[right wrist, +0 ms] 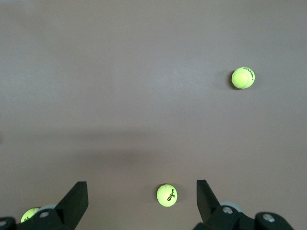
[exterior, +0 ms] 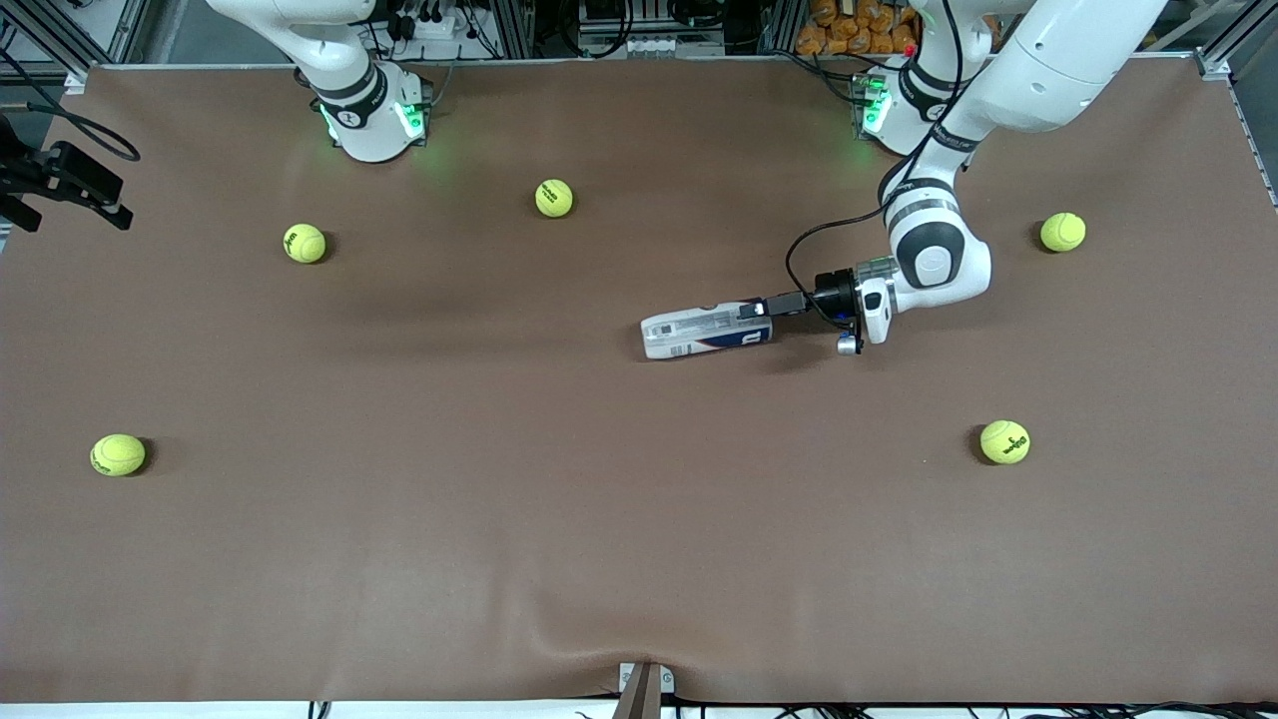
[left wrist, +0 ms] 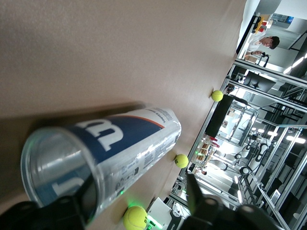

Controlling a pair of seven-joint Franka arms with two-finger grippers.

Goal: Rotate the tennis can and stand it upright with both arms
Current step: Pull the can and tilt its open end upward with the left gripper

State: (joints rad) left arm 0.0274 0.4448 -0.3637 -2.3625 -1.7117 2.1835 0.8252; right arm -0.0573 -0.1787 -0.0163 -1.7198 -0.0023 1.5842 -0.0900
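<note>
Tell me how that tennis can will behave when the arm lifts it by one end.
The tennis can lies on its side, so it will probably roll if nudged. It looks clear and empty, likely light. Its smooth plastic may slip between the left gripper fingers at its open end.

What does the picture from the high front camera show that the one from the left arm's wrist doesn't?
Only the front view shows the whole brown table, both white arms' green-lit bases and five yellow-green tennis balls.

Only the left wrist view looks into the open mouth of the clear plastic tennis can, with one black finger inside it and the other outside, and shows the lab's metal racks.

Both show the can lying on its side at the left gripper.
</note>
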